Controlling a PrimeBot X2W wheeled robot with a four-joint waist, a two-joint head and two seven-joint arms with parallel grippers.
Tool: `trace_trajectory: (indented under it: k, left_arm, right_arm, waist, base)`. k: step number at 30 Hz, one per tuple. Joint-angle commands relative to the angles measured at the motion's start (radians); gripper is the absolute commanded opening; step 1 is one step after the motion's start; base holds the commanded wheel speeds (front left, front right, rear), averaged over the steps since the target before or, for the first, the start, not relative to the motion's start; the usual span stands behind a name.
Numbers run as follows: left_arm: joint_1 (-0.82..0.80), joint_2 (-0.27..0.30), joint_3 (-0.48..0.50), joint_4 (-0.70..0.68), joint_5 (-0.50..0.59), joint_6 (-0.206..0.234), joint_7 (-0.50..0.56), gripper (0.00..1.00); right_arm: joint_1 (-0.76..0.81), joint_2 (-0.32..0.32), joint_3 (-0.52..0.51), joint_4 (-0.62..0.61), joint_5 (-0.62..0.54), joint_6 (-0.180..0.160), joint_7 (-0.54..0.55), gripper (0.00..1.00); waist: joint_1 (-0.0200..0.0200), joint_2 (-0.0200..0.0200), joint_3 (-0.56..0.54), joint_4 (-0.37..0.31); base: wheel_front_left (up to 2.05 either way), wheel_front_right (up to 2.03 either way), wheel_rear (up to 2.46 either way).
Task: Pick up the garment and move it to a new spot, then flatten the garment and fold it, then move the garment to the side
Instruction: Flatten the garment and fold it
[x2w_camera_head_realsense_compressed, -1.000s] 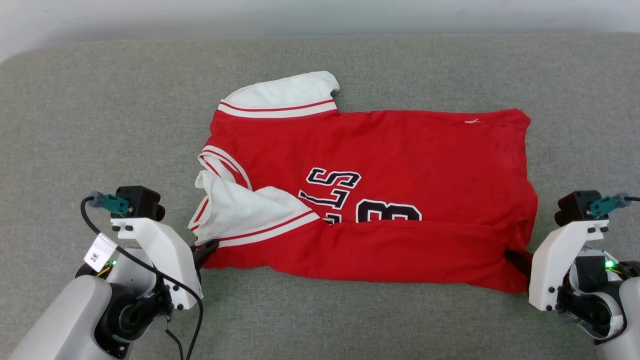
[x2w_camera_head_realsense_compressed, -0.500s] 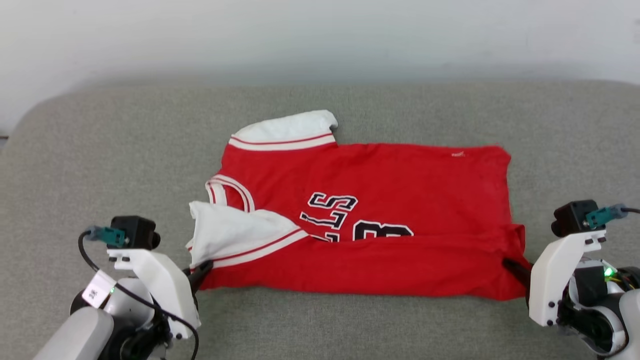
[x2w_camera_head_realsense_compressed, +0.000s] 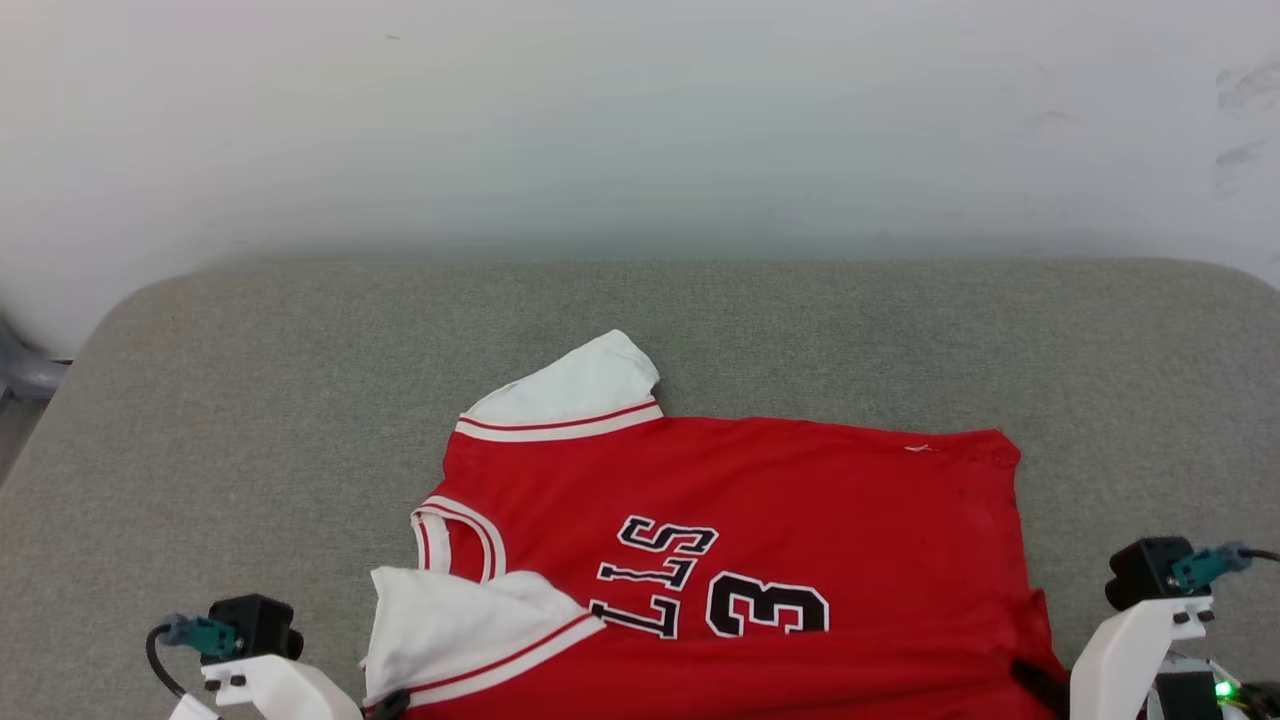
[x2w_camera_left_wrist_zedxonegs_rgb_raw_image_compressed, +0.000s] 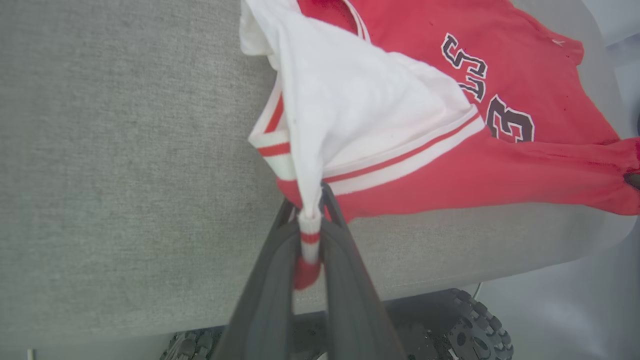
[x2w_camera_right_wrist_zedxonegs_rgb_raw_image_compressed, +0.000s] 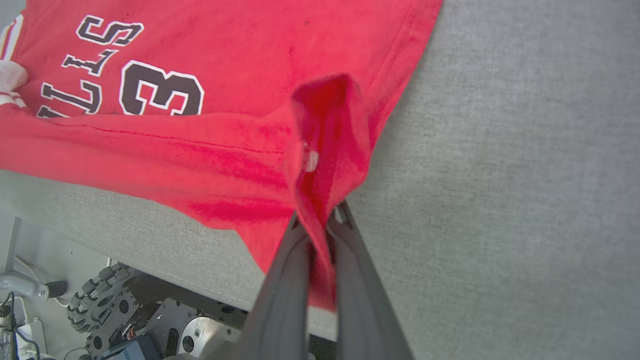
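Note:
The garment (x2w_camera_head_realsense_compressed: 780, 500), a red T-shirt with white sleeves and black lettering, lies front up and sideways on the grey padded table (x2w_camera_head_realsense_compressed: 250, 400), collar to the left. Its near long edge is folded over and raised. My left gripper (x2w_camera_head_realsense_compressed: 388, 703) is shut on the near white sleeve's striped hem; in the left wrist view the gripper (x2w_camera_left_wrist_zedxonegs_rgb_raw_image_compressed: 311, 225) pinches that hem, which hangs between its fingers. My right gripper (x2w_camera_head_realsense_compressed: 1030, 680) is shut on the near bottom corner of the red body. In the right wrist view that gripper (x2w_camera_right_wrist_zedxonegs_rgb_raw_image_compressed: 320, 225) holds bunched red cloth of the garment (x2w_camera_right_wrist_zedxonegs_rgb_raw_image_compressed: 225, 50).
A pale wall (x2w_camera_head_realsense_compressed: 600, 120) rises behind the table. The table's near edge (x2w_camera_left_wrist_zedxonegs_rgb_raw_image_compressed: 450, 260) runs just under both gripped corners. Below it show the robot's base and knobbly wheels (x2w_camera_right_wrist_zedxonegs_rgb_raw_image_compressed: 100, 305). Bare grey padding lies to the left, right and behind the garment.
The camera has tilted up, so the scene sits lower in the picture. Both grippers have drawn the near edge toward me, uncovering more of the lettering. The right fingers have shut.

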Motion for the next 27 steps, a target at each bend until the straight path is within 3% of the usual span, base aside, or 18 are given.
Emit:
trace_trajectory:
  k: [1, 7, 8, 9, 10, 11, 14, 15, 16, 23, 27]
  left_arm:
    - [0.032, -0.008, 0.002, -0.001, -0.013, 0.007, -0.010, 0.00]
    - [0.045, -0.064, -0.012, 0.070, -0.030, -0.013, -0.048, 0.00]
    - [0.035, -0.071, -0.015, 0.086, -0.025, -0.021, -0.056, 0.00]
    - [0.026, -0.079, -0.016, 0.106, -0.019, -0.025, -0.065, 0.42]
    - [0.017, -0.089, -0.018, 0.120, -0.017, -0.032, -0.076, 0.88]
    - [0.010, -0.095, -0.020, 0.135, -0.010, -0.039, -0.088, 1.00]
    - [-0.004, -0.104, -0.024, 0.156, 0.002, -0.050, -0.109, 1.00]
    - [-0.013, -0.106, -0.019, 0.163, 0.010, -0.058, -0.128, 1.00]
    - [-0.037, -0.107, -0.005, 0.173, 0.046, -0.070, -0.197, 1.00]
    - [-0.112, -0.123, 0.029, 0.186, 0.153, -0.072, -0.394, 1.00]
    - [-0.161, -0.135, 0.037, 0.196, 0.207, -0.078, -0.492, 1.00]
  right_arm:
    - [0.035, 0.013, -0.011, -0.004, -0.009, 0.000, 0.002, 0.00]
    - [0.088, 0.054, -0.035, 0.037, -0.019, 0.000, -0.051, 0.00]
    - [0.087, 0.061, -0.037, 0.044, -0.017, 0.000, -0.069, 0.36]
    - [0.089, 0.059, -0.034, 0.051, -0.025, 0.000, -0.088, 1.00]
    - [0.090, 0.060, -0.030, 0.054, -0.027, 0.000, -0.111, 1.00]
    - [0.086, 0.063, -0.030, 0.049, -0.028, 0.000, -0.145, 1.00]
    - [0.083, 0.064, -0.020, 0.046, -0.033, 0.000, -0.209, 1.00]
    - [0.078, 0.063, -0.017, 0.037, -0.038, 0.000, -0.256, 1.00]
    - [0.068, 0.065, -0.013, 0.023, -0.061, 0.000, -0.387, 1.00]
    - [0.027, 0.090, -0.044, -0.025, -0.181, 0.000, -0.673, 1.00]
    - [0.015, 0.112, -0.063, -0.048, -0.218, 0.000, -0.728, 1.00]
  waist:
    - [0.0001, 0.0000, 0.000, 0.003]
    - [0.0001, 0.0000, 0.012, 0.014]
    - [0.0001, 0.0000, 0.014, 0.015]
    - [0.0001, 0.0000, 0.016, 0.016]
    - [0.0001, 0.0000, 0.017, 0.016]
    - [0.0001, 0.0000, 0.019, 0.015]
    - [0.0001, 0.0000, 0.020, 0.013]
    - [0.0001, 0.0000, 0.020, 0.011]
    - [0.0001, 0.0000, 0.019, 0.006]
    - [0.0001, 0.0000, 0.016, -0.006]
    - [0.0001, 0.0000, 0.034, -0.015]
  base:
    - [0.00, 0.00, 0.00]
    - [0.00, 0.00, 0.00]
    - [0.00, 0.00, 0.00]
    - [0.00, 0.00, 0.00]
    - [0.00, 0.00, 0.00]
    - [0.00, 0.00, 0.00]
    - [0.00, 0.00, 0.00]
    - [0.00, 0.00, 0.00]
    - [0.00, 0.00, 0.00]
    - [0.00, 0.00, 0.00]
    - [0.00, 0.00, 0.00]
